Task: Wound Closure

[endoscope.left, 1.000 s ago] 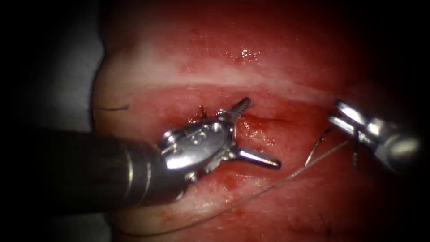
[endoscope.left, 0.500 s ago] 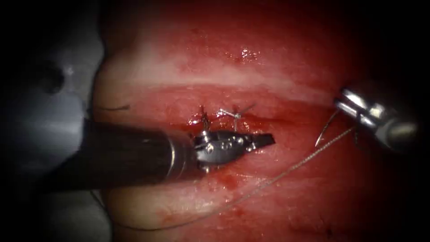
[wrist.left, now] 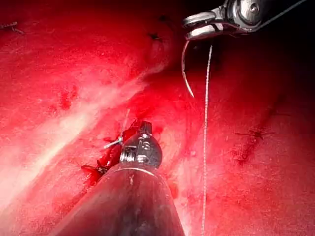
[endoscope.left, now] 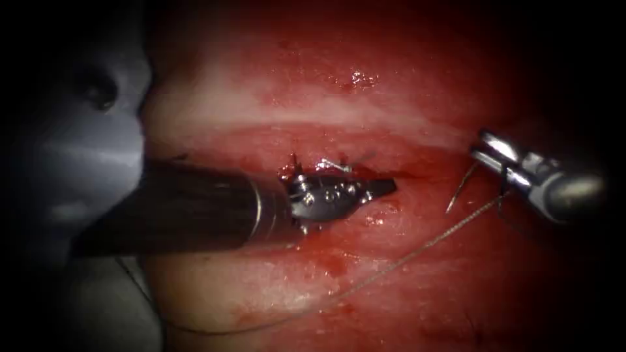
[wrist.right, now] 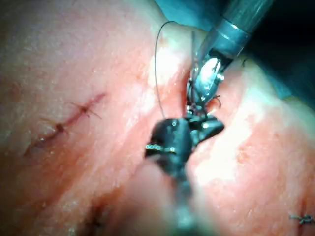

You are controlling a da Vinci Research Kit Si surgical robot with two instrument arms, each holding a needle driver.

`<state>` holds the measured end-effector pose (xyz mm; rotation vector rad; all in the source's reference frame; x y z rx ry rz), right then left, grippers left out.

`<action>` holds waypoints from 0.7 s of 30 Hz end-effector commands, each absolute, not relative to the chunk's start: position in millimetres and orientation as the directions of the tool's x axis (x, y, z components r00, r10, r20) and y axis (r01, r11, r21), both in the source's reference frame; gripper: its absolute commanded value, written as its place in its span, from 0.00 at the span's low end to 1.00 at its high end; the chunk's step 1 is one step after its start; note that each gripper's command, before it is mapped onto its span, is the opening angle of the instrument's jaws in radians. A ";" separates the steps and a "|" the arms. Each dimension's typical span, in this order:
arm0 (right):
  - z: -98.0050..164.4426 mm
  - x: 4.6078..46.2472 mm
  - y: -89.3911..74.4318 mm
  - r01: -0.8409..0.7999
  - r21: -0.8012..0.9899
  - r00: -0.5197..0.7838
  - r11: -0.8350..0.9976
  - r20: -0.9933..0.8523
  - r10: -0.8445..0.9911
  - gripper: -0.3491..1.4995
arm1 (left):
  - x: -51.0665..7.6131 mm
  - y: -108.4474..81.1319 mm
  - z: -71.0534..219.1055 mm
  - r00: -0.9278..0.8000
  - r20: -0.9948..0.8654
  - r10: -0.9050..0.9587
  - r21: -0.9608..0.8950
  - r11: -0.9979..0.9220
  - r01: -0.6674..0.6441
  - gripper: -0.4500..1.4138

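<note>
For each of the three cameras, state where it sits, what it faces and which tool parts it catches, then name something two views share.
Endoscope: above and in front of the tissue; the left tool, jaws shut and empty, lies over the cut; the right tool holds the needle near its tail, clear of the tissue, right of the cut.
Left wrist: looks along its own shaft.
Right wrist: looks along its shaft toward the left tool.
Shared: endoscope and left wrist views both show needle and thread.

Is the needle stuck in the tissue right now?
No: the right pincer holds the needle near its blunt end, and its curve and point hang free above the tissue, right of the cut.
</note>
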<state>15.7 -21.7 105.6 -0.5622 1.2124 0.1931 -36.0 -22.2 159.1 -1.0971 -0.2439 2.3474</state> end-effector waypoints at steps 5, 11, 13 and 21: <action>107.0 17.4 -21.5 -0.414 -0.320 0.329 0.852 -0.925 -0.187 0.00 | -36.0 -24.9 161.2 -0.594 -0.621 0.511 -0.363 -0.859 -0.360 0.00; 108.4 19.9 -20.8 -0.378 -0.402 0.319 0.834 -0.902 -0.290 0.00 | -34.8 -27.0 163.9 -0.608 -0.586 0.536 -0.395 -0.844 -0.363 0.11; 108.8 20.6 -20.6 -0.369 -0.428 0.306 0.825 -0.894 -0.327 0.00 | -34.5 -27.4 164.0 -0.607 -0.586 0.537 -0.397 -0.843 -0.363 0.12; 111.1 21.8 -20.0 -0.345 -0.536 0.293 0.771 -0.842 -0.454 0.00 | -33.5 -29.3 162.7 -0.597 -0.576 0.559 -0.430 -0.828 -0.360 0.16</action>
